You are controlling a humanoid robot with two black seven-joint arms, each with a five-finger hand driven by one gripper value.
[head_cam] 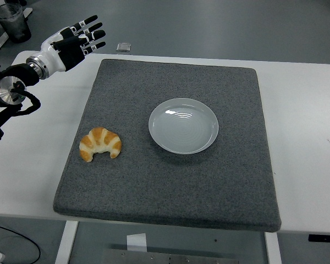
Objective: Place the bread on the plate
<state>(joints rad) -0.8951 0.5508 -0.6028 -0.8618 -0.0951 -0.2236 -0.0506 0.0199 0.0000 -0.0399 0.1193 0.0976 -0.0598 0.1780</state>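
Head view: left hand [77,37] fingers spread, empty, raised. Croissant [100,143] lies well nearer the camera than this hand, long axis sideways, left of plate [183,125]. Right arm unseen.

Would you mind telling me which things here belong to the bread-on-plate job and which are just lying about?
For the job:
- croissant, on the grey mat, left of the plate
- plate, empty
- left hand, open, raised over the table's far left corner

Lying about:
- grey mat
- dark cup, top left, off the table
- small clear item beyond the far edge
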